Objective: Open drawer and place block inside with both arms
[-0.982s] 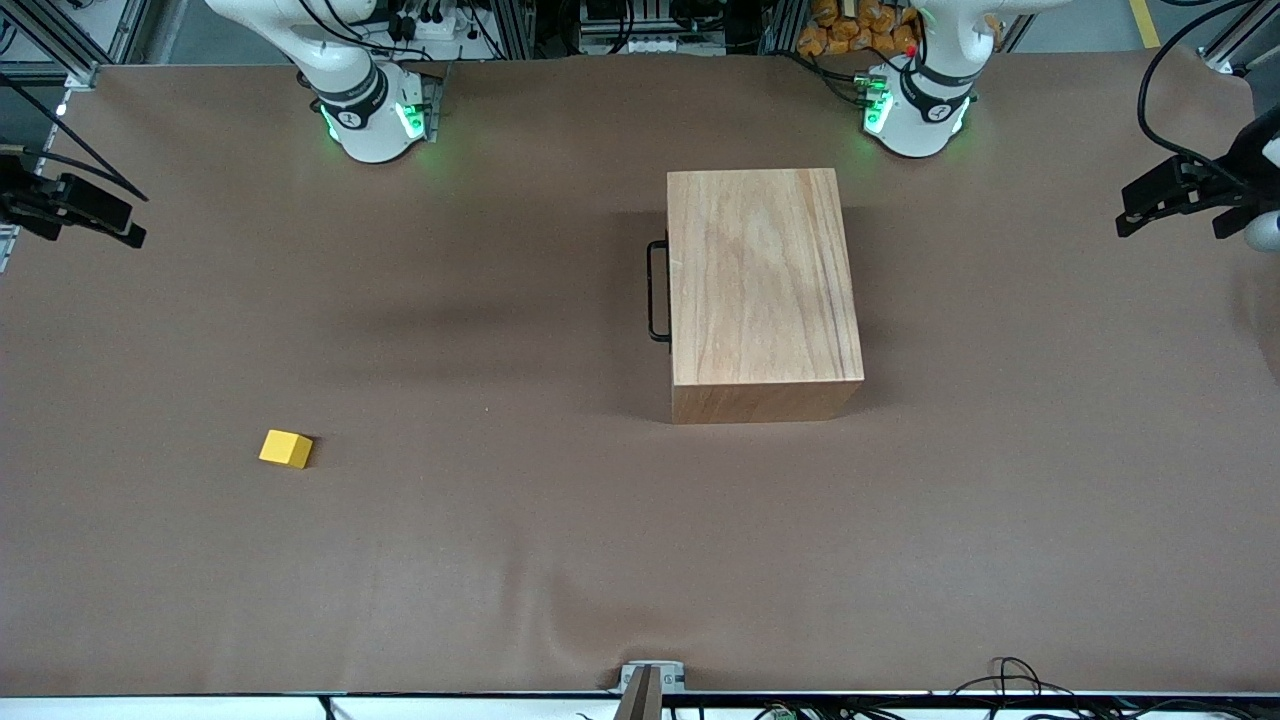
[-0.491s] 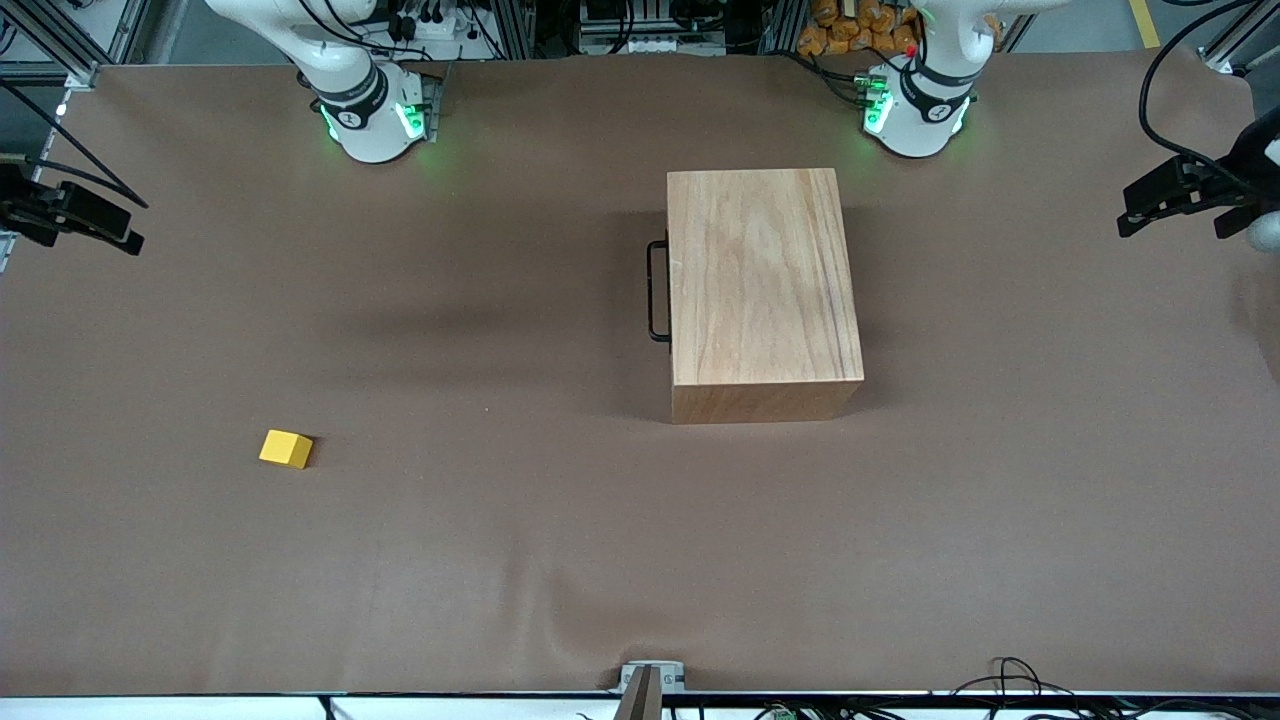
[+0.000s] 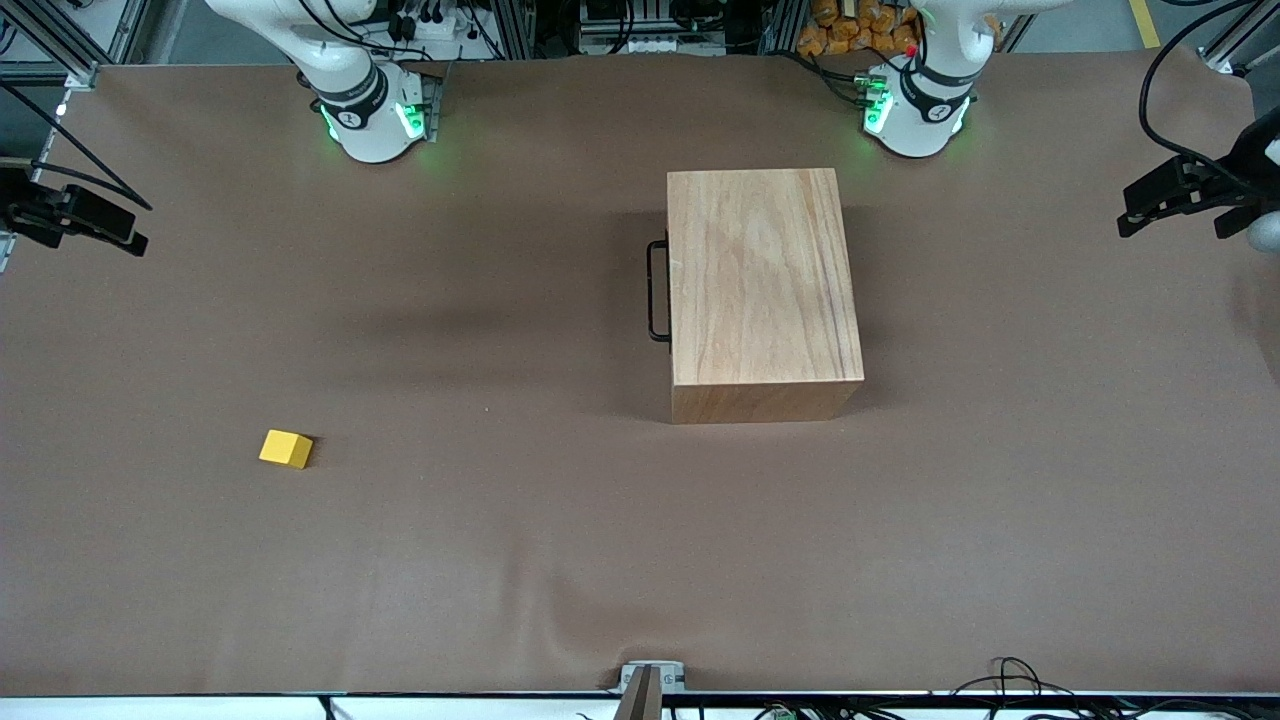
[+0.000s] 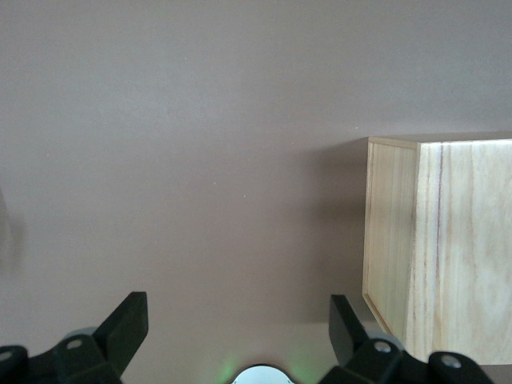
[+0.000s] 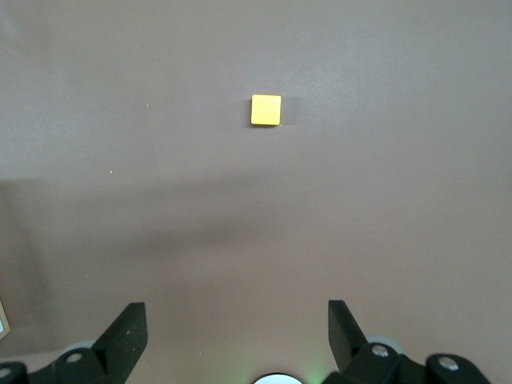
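The small yellow block [image 3: 286, 449] lies on the brown table toward the right arm's end, nearer the front camera than the wooden box [image 3: 762, 290]. The drawer is shut in the box; only its black wire handle [image 3: 657, 290] shows, on the side facing the right arm's end. My right gripper [image 3: 80, 222] hangs open and empty over the table's edge at its own end, with the block [image 5: 266, 110] well ahead of its fingers [image 5: 128, 328]. My left gripper [image 3: 1172, 210] hangs open and empty over its end, the box [image 4: 440, 272] well away from its fingers [image 4: 348, 328].
Both green-lit arm bases [image 3: 372, 120] [image 3: 915, 115] stand along the table's edge farthest from the front camera. A small metal bracket [image 3: 650, 680] sits at the table's nearest edge. Cables trail off the corner at the left arm's end.
Both grippers have shifted only slightly at the table's ends. The block and the box have not moved.
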Robot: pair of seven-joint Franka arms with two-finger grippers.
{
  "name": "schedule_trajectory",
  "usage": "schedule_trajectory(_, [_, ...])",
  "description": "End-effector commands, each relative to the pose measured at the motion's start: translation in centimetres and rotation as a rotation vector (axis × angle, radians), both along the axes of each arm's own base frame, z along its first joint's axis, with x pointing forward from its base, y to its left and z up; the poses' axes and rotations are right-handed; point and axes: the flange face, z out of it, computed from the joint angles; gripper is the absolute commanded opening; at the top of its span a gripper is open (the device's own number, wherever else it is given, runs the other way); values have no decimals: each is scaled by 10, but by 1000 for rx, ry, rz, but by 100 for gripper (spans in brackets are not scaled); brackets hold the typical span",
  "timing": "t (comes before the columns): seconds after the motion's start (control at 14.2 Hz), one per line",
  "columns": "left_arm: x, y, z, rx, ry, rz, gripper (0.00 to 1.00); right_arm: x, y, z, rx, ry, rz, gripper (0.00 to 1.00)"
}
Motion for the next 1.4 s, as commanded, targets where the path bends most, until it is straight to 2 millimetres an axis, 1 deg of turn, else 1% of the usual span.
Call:
schedule_trajectory(0.0, [4,-3,5,-16,-9,-22,100,0,3,6,-2,-2,-6,100])
schedule_trajectory(0.14, [4,-12,3,-28,-5,-31,100,0,3,5,-2,-1,-6,100])
schedule_trajectory(0.21, [7,-26,-4,-43,8,-49,100,0,2,5,-2,-1,-8,100])
schedule_trajectory(0.42, [13,-76,-11,-59,22,-39,100,0,3,6,-2,-4,-5,100])
schedule_trajectory(0.49, [17,-94,-17,-62,34,-38,100,0,3,6,-2,-4,-5,100])
schedule_trajectory(0.63, [16,-139,-28,-57,49,-71,100,0,4,6,0,-4,-5,100])
schedule_trajectory(0.77, [15,-177,-37,-52,49,-48,100,0,4,6,0,-6,-3,100])
schedule_trajectory(0.91, [12,-210,-47,-60,49,-19,100,0,4,6,0,-6,-5,100])
schedule_trajectory(1.26, [9,-282,-75,-79,39,17,100,0,4,6,0,-6,-5,100])
schedule_trajectory(1.33, [7,-295,-76,-88,33,19,100,0,4,6,0,-4,-5,100])
